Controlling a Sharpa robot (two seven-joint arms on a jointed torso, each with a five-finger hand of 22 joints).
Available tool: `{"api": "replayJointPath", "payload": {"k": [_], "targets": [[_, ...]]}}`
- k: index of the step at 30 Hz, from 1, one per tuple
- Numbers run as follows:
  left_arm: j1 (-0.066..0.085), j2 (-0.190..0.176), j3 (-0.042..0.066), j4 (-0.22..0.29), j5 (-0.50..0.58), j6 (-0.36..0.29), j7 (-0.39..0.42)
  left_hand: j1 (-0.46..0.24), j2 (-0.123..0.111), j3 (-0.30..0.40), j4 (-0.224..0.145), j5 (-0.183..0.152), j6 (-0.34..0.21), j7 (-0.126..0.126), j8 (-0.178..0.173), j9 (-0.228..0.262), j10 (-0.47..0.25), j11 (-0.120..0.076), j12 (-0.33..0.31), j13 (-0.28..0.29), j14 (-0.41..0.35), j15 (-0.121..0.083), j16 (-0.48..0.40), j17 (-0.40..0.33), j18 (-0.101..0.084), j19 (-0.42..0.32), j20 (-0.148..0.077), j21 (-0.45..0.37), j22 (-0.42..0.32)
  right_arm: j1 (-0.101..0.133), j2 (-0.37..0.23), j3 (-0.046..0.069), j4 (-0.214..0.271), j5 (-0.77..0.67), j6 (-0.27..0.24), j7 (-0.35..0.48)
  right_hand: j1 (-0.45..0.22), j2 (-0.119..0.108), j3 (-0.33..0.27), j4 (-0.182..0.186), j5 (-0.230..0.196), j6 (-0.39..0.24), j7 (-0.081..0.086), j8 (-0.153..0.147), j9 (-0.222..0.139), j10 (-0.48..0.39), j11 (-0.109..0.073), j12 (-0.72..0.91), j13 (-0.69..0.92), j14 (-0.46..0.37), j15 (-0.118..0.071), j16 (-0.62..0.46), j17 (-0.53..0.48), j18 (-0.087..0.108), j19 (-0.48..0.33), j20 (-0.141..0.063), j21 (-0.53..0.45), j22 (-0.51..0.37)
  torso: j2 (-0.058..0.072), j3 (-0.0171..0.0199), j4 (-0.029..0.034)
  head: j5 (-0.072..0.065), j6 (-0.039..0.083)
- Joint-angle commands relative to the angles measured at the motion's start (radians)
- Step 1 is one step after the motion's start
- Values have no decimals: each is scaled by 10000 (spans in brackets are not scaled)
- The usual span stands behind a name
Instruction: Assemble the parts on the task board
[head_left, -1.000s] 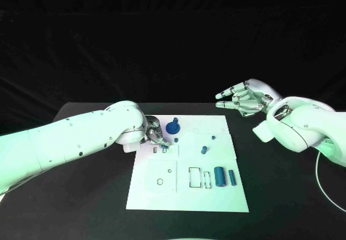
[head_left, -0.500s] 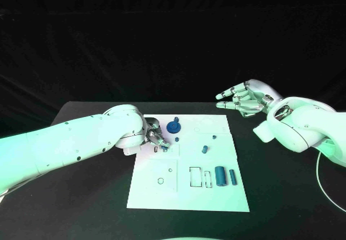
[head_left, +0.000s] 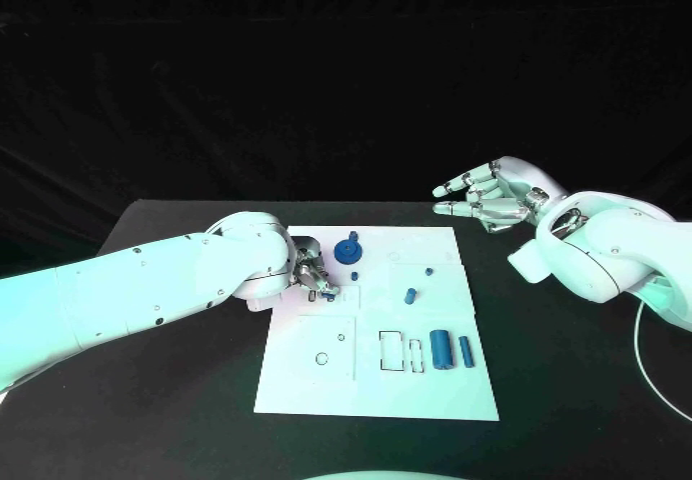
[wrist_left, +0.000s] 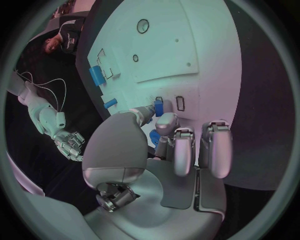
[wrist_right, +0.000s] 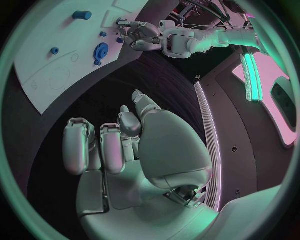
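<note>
Left hand (head_left: 310, 275): on the task board (head_left: 433, 390) near its left edge, fingertips pinching a small blue part (wrist_left: 159, 108) at a rectangular slot | Right hand (head_left: 490, 198): raised beyond the board's far right corner, fingers nearly closed, holding nothing | Blue gear (head_left: 348, 253): on the board, just beside the left hand | Two blue cylinders (head_left: 451, 353): lying side by side near the right edge

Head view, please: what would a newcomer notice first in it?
The white task board in the middle of the black table, with small blue parts on it. The left hand is down at the board's far left corner, its fingers pinching a small blue part. The right hand hovers empty beyond the far right corner.
</note>
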Motion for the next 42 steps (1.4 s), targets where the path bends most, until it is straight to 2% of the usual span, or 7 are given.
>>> {"api": "replayJointPath", "payload": {"k": [1,8,11,14,29,36,42], "targets": [[-75,-39,-41,10,-287,462,-19,-28,67,1699,-1640,71,3,-78,51,34,104,1,73,20,1051,0,30,2634,-65,730,-39,-8,1911,-7,16,0,-3,-30,167,63,-17,-1,-5,57,30,52,12,-31,-14,-65,-2,-28,-9,562,-51,-35,548,154,-56,-12,-68,-5,-3,-4,20,2,-37],[-86,-73,-41,17,-295,659,-24,-160,19,1796,-1728,222,29,-98,105,96,152,-17,122,52,1051,-13,30,2634,-69,737,-49,2,1931,-11,40,-1,-22,-30,185,71,-17,-1,-5,57,30,52,12,-31,-14,-65,-2,-28,-9,562,-51,-35,548,154,-56,-12,-68,-5,-6,-3,4,42,-42],[-87,-89,-41,7,-295,656,-23,-341,-39,1878,-1806,699,57,-114,161,162,178,-37,116,30,1051,-29,30,2634,-55,712,-67,-40,1876,-13,45,-1,-29,-30,189,72,-17,-1,-5,57,30,52,12,-31,-14,-65,-2,-28,-9,562,-51,-35,548,154,-56,-12,-68,-5,-1,-4,-2,49,-46],[-88,-85,-41,-9,-296,609,-20,-459,-55,1915,-1866,926,66,-129,195,206,202,-48,124,30,1051,-43,30,2634,-51,704,-79,-56,1857,-15,49,-2,-34,-30,191,73,-17,-1,-5,57,30,52,12,-31,-14,-65,-2,-28,-9,562,-51,-35,548,154,-56,-12,-68,-5,-1,-1,-2,51,-51],[-86,137,-41,-187,-237,713,-37,-796,18,1809,-1786,998,175,-180,275,270,348,-81,288,170,1051,-61,30,2634,-68,737,-95,-12,1932,-23,89,-5,-55,-26,214,71,-17,-1,-5,57,30,52,12,-31,-14,-65,-2,-28,-9,562,-51,-35,548,154,-56,-12,-68,-5,-13,21,-11,50,-84],[-86,264,-46,-376,-216,924,-53,-1599,67,780,-1329,948,428,-328,267,246,488,-180,487,347,1051,-143,30,2634,-90,779,-156,44,2030,-25,80,-6,-41,-22,225,72,-17,-1,-5,57,30,52,12,-31,-14,-65,-2,-28,-9,562,-51,-35,548,154,-56,-12,-68,-5,-9,18,-5,38,-92],[-86,357,-54,-488,-213,960,-54,-1937,138,144,-1079,946,574,-355,207,188,543,-209,588,449,1051,-171,30,2634,-106,810,-193,87,2100,-25,66,-6,-25,-21,237,66,-26,2,-12,68,61,53,12,-34,-16,-71,-2,-40,-22,562,-52,-45,539,156,-62,-13,-80,-19,-3,22,-14,37,-67]]}}
